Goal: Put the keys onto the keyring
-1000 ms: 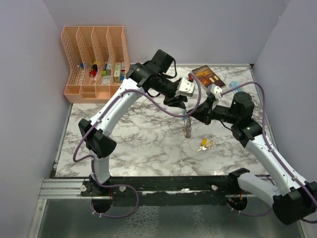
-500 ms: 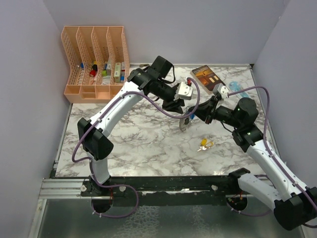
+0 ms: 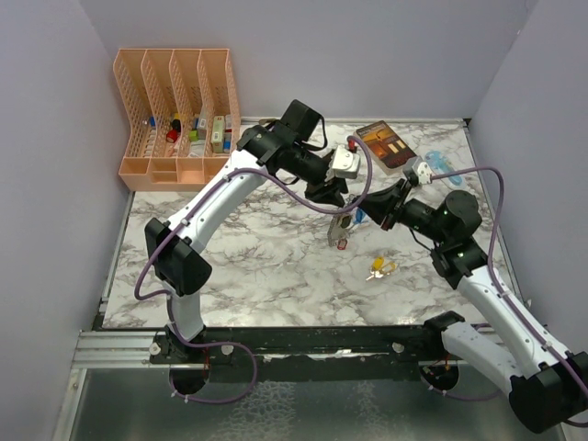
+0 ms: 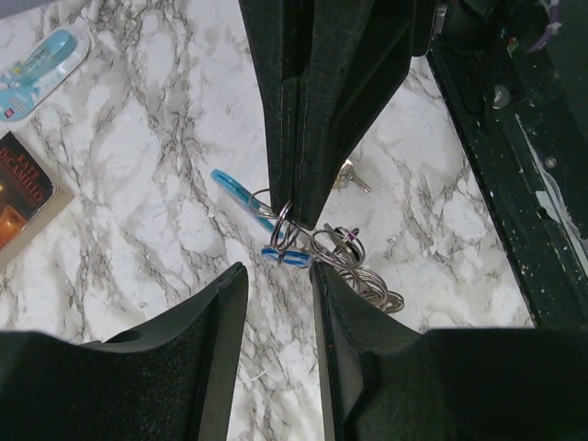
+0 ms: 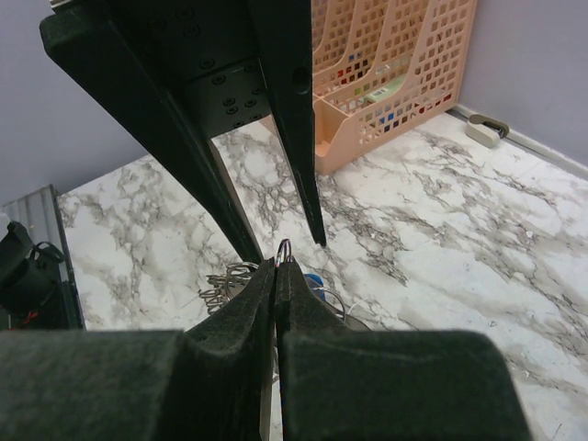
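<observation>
My right gripper (image 5: pixel 278 268) pinches the keyring (image 4: pixel 342 262) by its thin ring while my left gripper (image 4: pixel 278 273) points down over it, jaws apart.

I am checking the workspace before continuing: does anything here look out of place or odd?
One thing: small keys with a yellow tag lie loose on the marble table, apart from the keyring that the jaws of the right gripper pinch. Nothing looks spilled or damaged.

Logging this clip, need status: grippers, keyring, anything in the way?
Right gripper shut on keyring, bunch hanging. Left gripper open, empty, close beside it. Yellow-tagged key loose on table, clear of both.
</observation>
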### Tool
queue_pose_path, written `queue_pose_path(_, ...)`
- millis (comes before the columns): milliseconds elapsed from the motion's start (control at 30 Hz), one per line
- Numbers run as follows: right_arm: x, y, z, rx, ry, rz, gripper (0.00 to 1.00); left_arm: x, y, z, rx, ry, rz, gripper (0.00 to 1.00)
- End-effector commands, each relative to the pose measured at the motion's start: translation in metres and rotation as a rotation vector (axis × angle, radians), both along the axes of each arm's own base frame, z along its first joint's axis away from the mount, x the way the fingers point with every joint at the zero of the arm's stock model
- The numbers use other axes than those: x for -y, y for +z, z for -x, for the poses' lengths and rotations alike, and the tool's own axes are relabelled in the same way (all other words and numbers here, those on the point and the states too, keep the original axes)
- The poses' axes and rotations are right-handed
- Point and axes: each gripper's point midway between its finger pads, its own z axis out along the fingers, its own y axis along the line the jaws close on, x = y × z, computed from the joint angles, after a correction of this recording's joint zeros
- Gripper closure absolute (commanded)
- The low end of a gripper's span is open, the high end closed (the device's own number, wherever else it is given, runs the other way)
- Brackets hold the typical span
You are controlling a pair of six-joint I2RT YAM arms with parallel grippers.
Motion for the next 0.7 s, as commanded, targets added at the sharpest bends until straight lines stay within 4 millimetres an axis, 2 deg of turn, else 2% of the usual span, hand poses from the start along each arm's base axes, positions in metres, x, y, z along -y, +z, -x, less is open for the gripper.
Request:
queue_pose_path(0, 0.006, 0.024, -0.004, 0.079, -0.065, -0.081, 0.99, 0.008, 0.012, 0.007, -0.042, -0.045, 0.061, 0.63)
queue_pose_path(333, 0.018, 0.027, -0.008, 0.138, -0.149, -0.166, 0.99, 0.009, 0.011, 0.021, -0.115, -0.087, 0.084, 0.63)
queue_pose_path(433, 0.019, 0.024, -0.009, 0.153, -0.158, -0.191, 0.99, 0.010, 0.012, 0.023, -0.125, -0.090, 0.089, 0.63)
queue_pose_path(667, 0.024, 0.032, -0.006, 0.240, -0.170, -0.270, 0.99, 0.012, 0.013, 0.022, -0.129, -0.085, 0.087, 0.63)
